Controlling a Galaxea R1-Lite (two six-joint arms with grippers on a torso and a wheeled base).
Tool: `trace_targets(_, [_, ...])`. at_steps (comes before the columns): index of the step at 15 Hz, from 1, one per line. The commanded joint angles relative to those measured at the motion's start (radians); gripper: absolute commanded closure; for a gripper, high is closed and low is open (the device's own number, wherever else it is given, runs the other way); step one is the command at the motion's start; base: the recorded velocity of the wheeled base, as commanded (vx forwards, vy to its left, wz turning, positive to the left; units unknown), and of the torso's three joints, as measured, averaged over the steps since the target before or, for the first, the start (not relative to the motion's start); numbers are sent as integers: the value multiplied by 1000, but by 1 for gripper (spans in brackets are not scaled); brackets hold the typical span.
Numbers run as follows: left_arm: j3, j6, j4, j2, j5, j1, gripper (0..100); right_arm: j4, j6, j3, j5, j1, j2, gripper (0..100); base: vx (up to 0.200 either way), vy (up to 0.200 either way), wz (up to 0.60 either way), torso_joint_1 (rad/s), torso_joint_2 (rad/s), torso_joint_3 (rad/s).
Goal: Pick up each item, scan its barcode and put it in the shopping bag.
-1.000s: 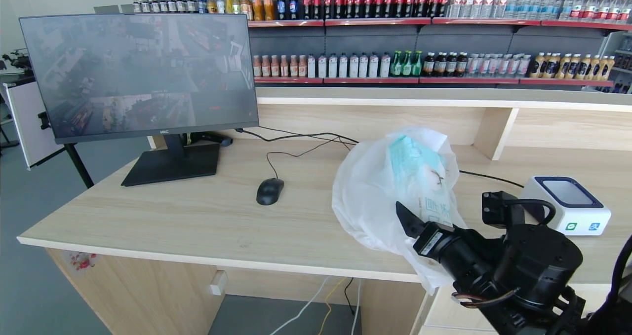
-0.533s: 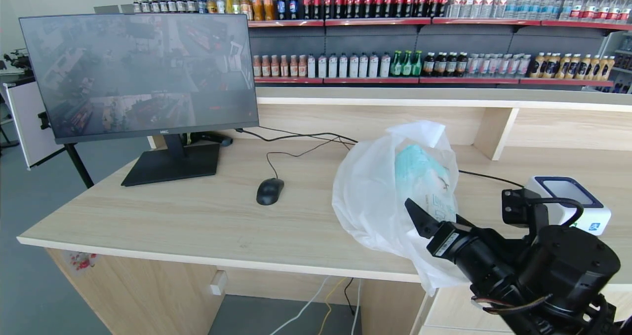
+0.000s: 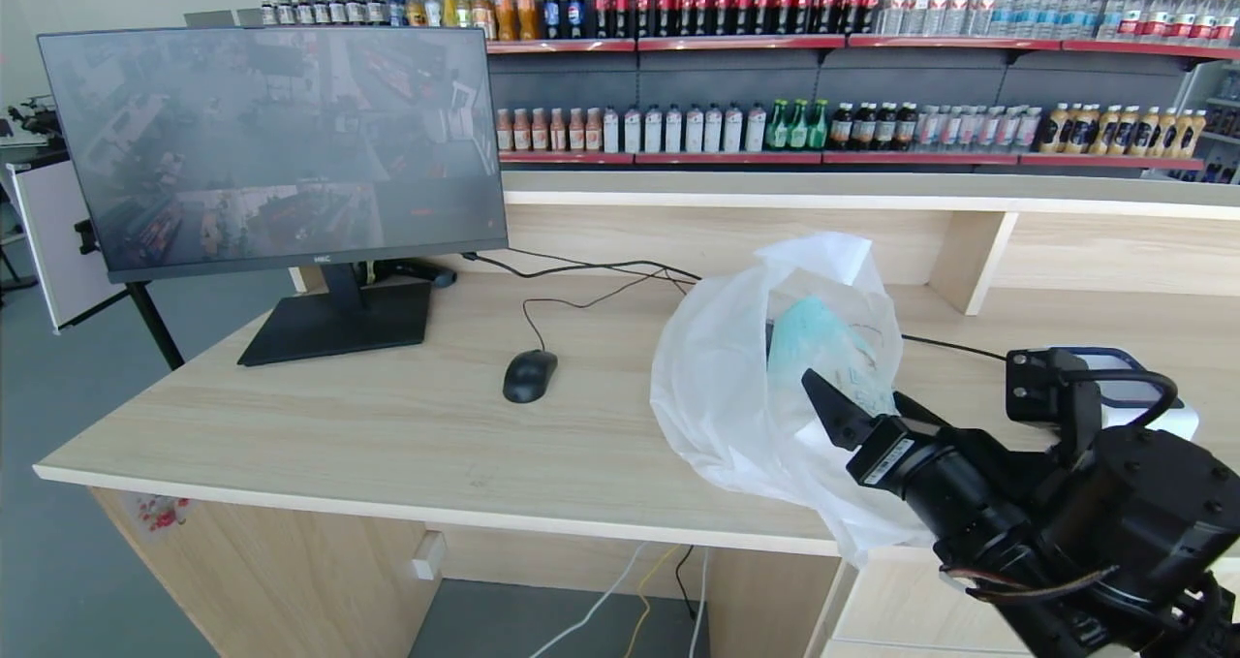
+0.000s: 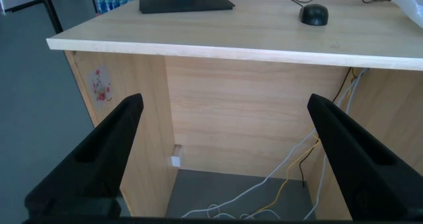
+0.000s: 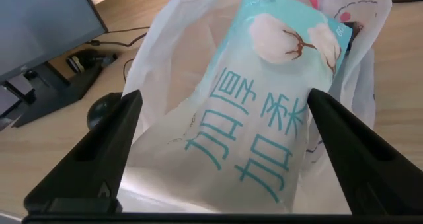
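Right wrist view: right gripper [image 5: 223,102] wide open, holding nothing — pack [image 5: 264,118] sits inside bag [image 3: 717,387] at front edge of desk [image 3: 387,425]. Risk — a finger snagging the film on withdrawal could drag the bag off.

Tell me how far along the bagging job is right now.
Done: the teal pack lies inside the shopping bag. In hand: nothing; the right gripper is open at the bag's mouth, the left gripper open in front of the counter, below its top. Left: probably just pulling the right arm back; whether the pack got scanned cannot be told.
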Motion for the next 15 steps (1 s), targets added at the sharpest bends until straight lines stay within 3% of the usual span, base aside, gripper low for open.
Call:
trace_targets(1, [0, 0, -2, 0, 0, 0, 0, -1, -12, -20, 1, -1, -4, 0, 0, 0, 0, 0, 0, 0])
trace_targets(11, [0, -6, 0, 0, 0, 0, 0, -1, -162, 49, 1, -1, -265, 0, 0, 0, 0, 0, 0, 0])
trace_targets(15, [0, -6, 3, 0, 0, 0, 0, -1, -260, 219, 29, 11, -489, 0, 0, 0, 0, 0, 0, 0])
